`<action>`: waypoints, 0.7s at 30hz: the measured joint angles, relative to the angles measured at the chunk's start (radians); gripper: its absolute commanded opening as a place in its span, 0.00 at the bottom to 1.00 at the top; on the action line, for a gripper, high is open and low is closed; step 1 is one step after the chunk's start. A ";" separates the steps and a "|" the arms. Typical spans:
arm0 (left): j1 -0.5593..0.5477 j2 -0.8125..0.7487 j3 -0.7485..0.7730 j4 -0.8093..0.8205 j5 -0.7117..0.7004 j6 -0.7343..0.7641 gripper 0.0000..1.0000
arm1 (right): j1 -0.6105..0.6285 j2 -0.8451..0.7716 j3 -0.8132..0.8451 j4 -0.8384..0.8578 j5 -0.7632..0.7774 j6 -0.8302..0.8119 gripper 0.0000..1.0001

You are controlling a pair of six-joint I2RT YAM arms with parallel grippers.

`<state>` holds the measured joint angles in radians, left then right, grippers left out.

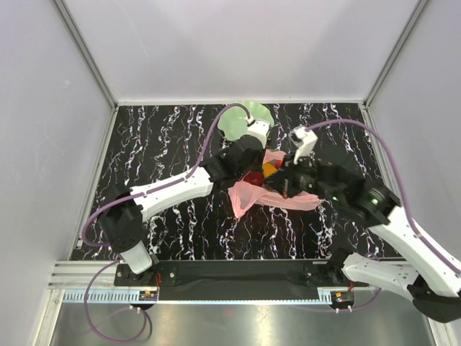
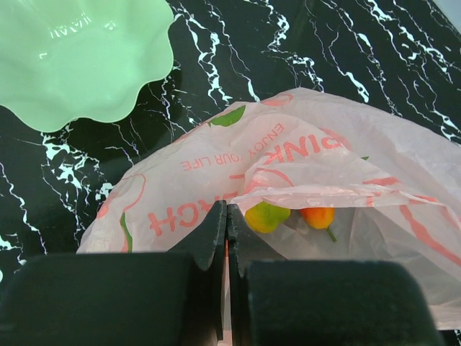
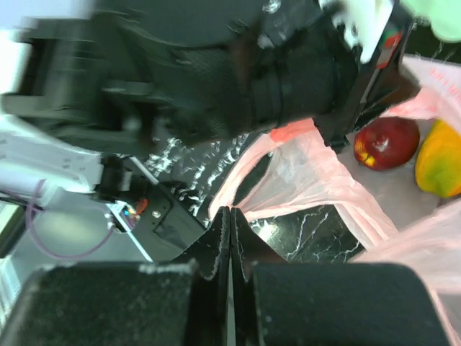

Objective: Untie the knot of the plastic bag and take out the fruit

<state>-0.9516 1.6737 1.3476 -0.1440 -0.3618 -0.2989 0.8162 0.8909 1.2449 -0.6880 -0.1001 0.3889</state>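
Beside the green dish (image 2: 79, 65), left gripper (image 2: 226, 210) clamps tight on the plastic bag (image 2: 288, 155) — apparently parting its mouth to free the fruit (image 3: 387, 143).

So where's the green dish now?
Top view: the green dish sits mid-width at the far edge of the table, just behind the pink bag.
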 measured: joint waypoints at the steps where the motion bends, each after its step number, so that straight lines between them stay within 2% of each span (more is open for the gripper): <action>1: 0.007 0.000 0.002 0.000 0.003 -0.007 0.00 | 0.000 0.029 -0.010 0.018 0.000 0.001 0.00; 4: 0.021 0.000 0.011 -0.001 0.012 -0.018 0.00 | 0.000 0.097 -0.041 0.042 0.015 0.008 0.00; 17: 0.043 -0.001 0.027 -0.001 0.029 -0.072 0.00 | 0.011 0.374 -0.177 0.131 0.359 0.108 0.00; 21: 0.050 -0.007 0.019 -0.004 0.032 -0.082 0.00 | 0.011 0.408 -0.252 0.179 0.432 0.137 0.00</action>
<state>-0.9020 1.6669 1.3670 -0.1478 -0.3298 -0.3809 0.8276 1.2991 0.9928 -0.5087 0.3321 0.5262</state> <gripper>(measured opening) 0.008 0.010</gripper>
